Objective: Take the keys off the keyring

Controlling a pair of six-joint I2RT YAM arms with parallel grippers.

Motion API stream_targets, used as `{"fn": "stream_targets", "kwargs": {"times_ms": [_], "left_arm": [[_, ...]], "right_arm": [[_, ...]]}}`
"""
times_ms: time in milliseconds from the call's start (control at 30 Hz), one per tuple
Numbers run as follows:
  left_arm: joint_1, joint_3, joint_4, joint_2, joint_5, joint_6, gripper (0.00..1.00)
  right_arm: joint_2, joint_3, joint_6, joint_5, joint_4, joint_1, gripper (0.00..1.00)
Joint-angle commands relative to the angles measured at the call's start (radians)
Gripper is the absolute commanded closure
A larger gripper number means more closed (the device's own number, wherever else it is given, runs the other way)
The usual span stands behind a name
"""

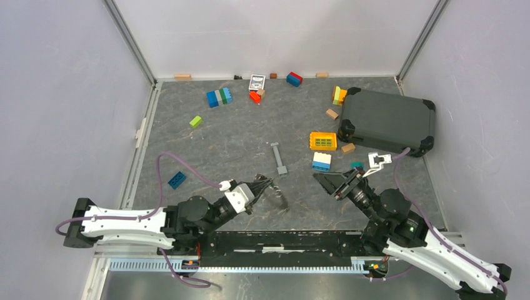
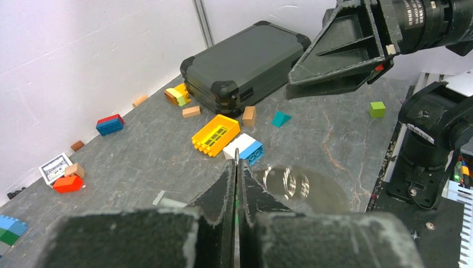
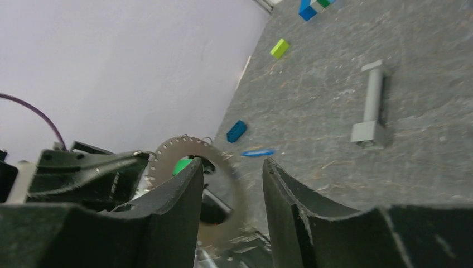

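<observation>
My left gripper is shut on a thin silver edge of the keyring, which pokes out past its fingertips, and holds it above the table. The keys hang below it as a smeared silver blur, also in the left wrist view. One green key head shows inside the blurred disc in the right wrist view. My right gripper is open and empty. It points at the left gripper from a short way to the right, and the key blur shows between its jaws.
A long grey metal bar lies just behind the grippers. A yellow grid block, a white-and-blue brick and a dark case stand at the right. A blue brick lies left; several bricks sit along the back.
</observation>
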State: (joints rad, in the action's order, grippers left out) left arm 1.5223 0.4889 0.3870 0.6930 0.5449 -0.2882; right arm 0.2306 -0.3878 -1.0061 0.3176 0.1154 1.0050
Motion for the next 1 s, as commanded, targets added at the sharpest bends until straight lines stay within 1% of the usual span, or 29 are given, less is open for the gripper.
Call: {"fn": "stream_targets", "kwargs": {"times_ms": [0, 133, 200, 333, 433, 533, 733, 867, 967], "left_arm": [[0.001, 0.072, -0.083, -0.055, -0.021, 0.042, 0.98], [0.002, 0.103, -0.181, -0.092, -0.061, 0.061, 0.98], [0.002, 0.118, -0.227, -0.108, -0.091, 0.077, 0.98], [0.002, 0.135, -0.289, -0.134, -0.179, 0.116, 0.98], [0.002, 0.139, -0.305, -0.137, -0.23, 0.137, 0.98], [0.002, 0.143, -0.311, -0.128, -0.248, 0.153, 0.98], [0.002, 0.15, -0.326, -0.113, -0.305, 0.165, 0.98], [0.001, 0.15, -0.326, -0.108, -0.316, 0.168, 0.98], [0.002, 0.147, -0.32, -0.107, -0.312, 0.168, 0.98]], "right_arm": [[-0.044, -0.081, 0.293, -0.01, 0.07, -0.001, 0.53], [-0.024, -0.1, 0.552, -0.162, -0.023, -0.002, 0.53], [0.004, -0.082, 0.647, -0.289, -0.099, -0.002, 0.54], [0.086, -0.026, 0.78, -0.528, -0.302, -0.002, 0.57], [0.16, 0.007, 0.823, -0.659, -0.46, -0.001, 0.58], [0.234, 0.019, 0.851, -0.729, -0.57, 0.001, 0.62], [0.344, 0.01, 0.875, -0.822, -0.687, -0.001, 0.73], [0.385, 0.01, 0.865, -0.897, -0.746, 0.004, 0.76], [0.399, 0.012, 0.866, -0.925, -0.762, 0.013, 0.78]]}}
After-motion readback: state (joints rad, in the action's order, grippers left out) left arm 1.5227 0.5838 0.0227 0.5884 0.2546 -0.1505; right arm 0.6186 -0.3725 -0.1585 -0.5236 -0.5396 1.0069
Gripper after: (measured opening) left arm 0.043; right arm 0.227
